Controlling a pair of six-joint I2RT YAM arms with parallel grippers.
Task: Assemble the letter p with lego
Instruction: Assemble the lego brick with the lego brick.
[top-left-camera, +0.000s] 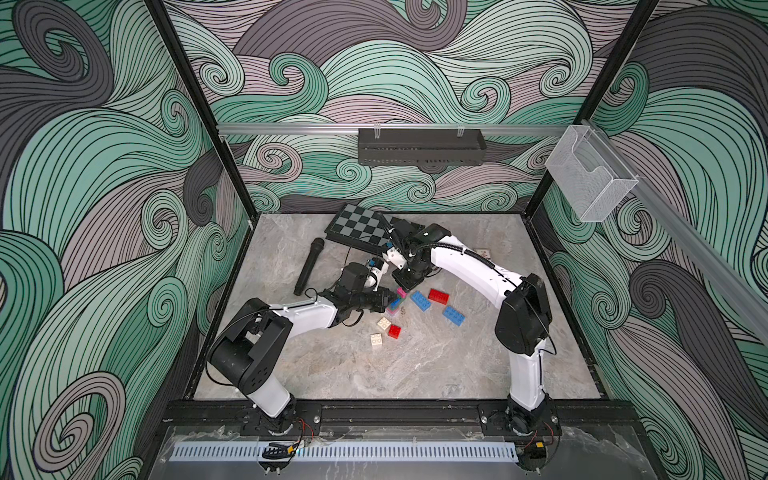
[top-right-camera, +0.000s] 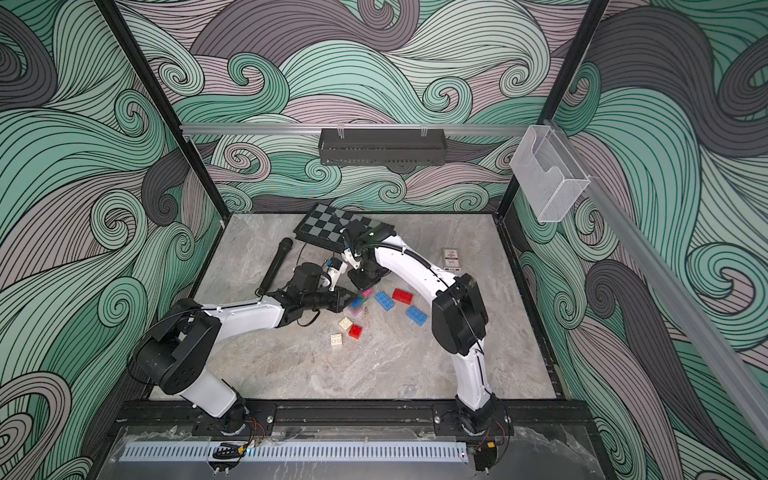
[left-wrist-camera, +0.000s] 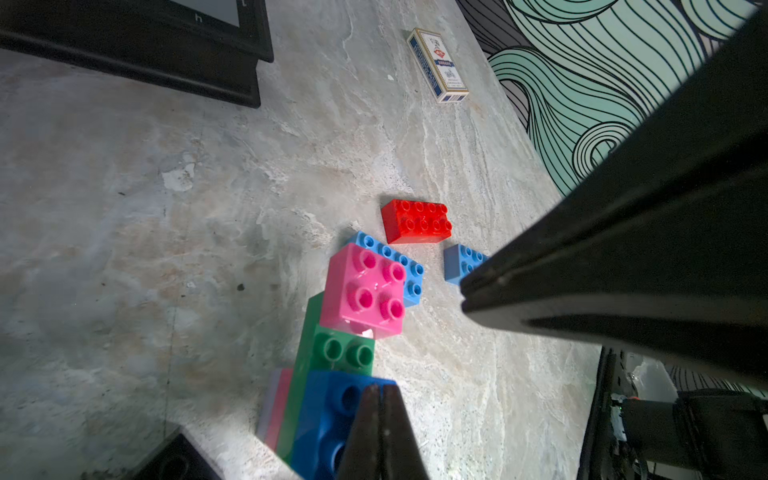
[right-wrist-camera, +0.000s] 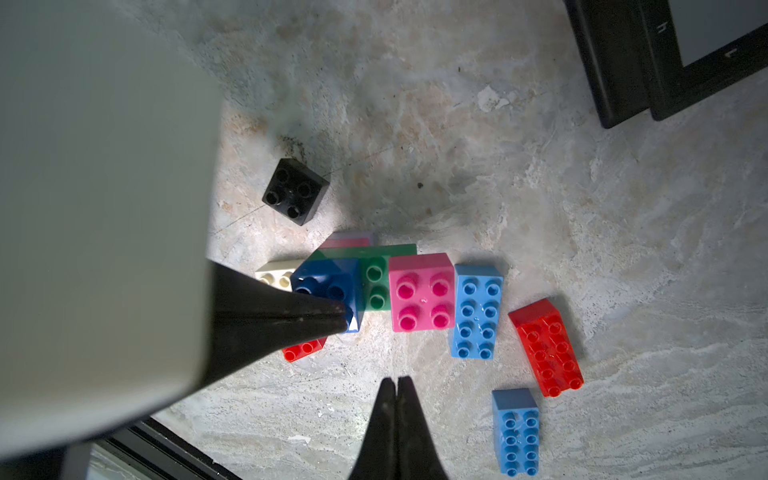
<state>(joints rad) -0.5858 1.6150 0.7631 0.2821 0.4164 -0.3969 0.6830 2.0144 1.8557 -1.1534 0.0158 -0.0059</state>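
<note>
At left tip: left gripper (left-wrist-camera: 379, 388) jaws pressed together, gripping nothing; its point sits on the dark blue brick (right-wrist-camera: 328, 286), near one edge.
At right tip: right gripper (right-wrist-camera: 397, 382) jaws also together, empty, hanging over bare table (right-wrist-camera: 457, 166) just beside the pink brick (right-wrist-camera: 422, 291).
Build: dark blue and pink squares sit on the green brick (right-wrist-camera: 376, 286), with two green studs bare between them and a lilac-and-pink layer (right-wrist-camera: 349, 239) underneath. It's mid-table, under both wrists.
Loose lego: light blue oblong (right-wrist-camera: 478, 311) just beside pink; red oblong (right-wrist-camera: 548, 349) and second blue oblong (right-wrist-camera: 515, 432) near; black square (right-wrist-camera: 295, 191) apart; cream square (right-wrist-camera: 274, 274) and small red square (right-wrist-camera: 303, 349) half hidden behind the left finger.
Clutter: chessboard (top-left-camera: 357, 228), microphone (top-left-camera: 309, 266), card box (left-wrist-camera: 438, 64), all well apart.
Stage, my read: you're seating the dark blue; the P is far from done.
Risk 1: an off-centre push could rock the stack or skid it on the smooth table.
Risk 2: nothing braces the far end, so pink could lift.
Risk 3: the two tips are close; watch you don't clash them.
Risk 4: a right sweep could shove the light blue oblong into the build.
</note>
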